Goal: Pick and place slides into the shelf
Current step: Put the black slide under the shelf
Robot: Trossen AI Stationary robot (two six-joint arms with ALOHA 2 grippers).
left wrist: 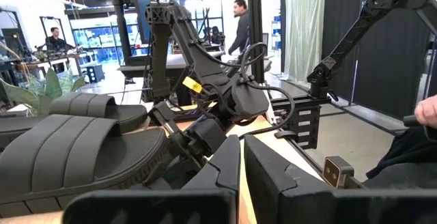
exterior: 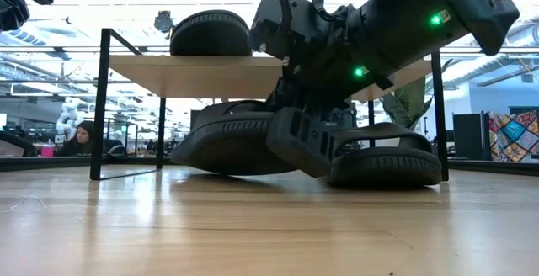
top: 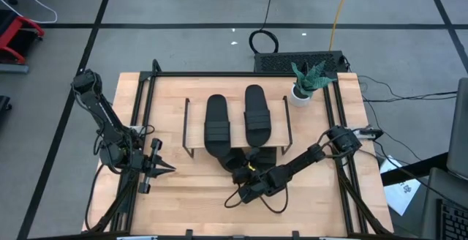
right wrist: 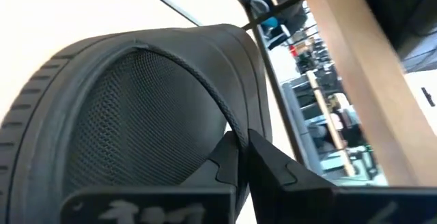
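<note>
Two black slides [top: 217,123] [top: 256,114] lie sole-down on the shelf [top: 281,123], a low rack with a light wood top. Two more slides sit under its near edge: one tilted [exterior: 227,145], one flat on the table [exterior: 387,162]. My right gripper [top: 245,173] reaches in from the table's right and is shut on the tilted slide [right wrist: 136,115]. My left gripper [top: 167,169] waits shut near the table's left side, pointing toward the shelf and touching nothing. My right gripper pinches a thin raised edge of the slide [right wrist: 229,132] between its two fingers, coming slantwise from the table's near right. The ribbed strap [exterior: 303,141] shows right below the gripper. The slide is tilted, its lower rim [exterior: 253,171] on the table under the shelf.
A small potted plant [top: 303,86] stands at the table's far right corner. The shelf's thin dark legs [exterior: 101,108] stand close to the slides underneath. Bare wood lies along the table's near side [top: 197,203]. People [left wrist: 239,26] are in the room behind.
</note>
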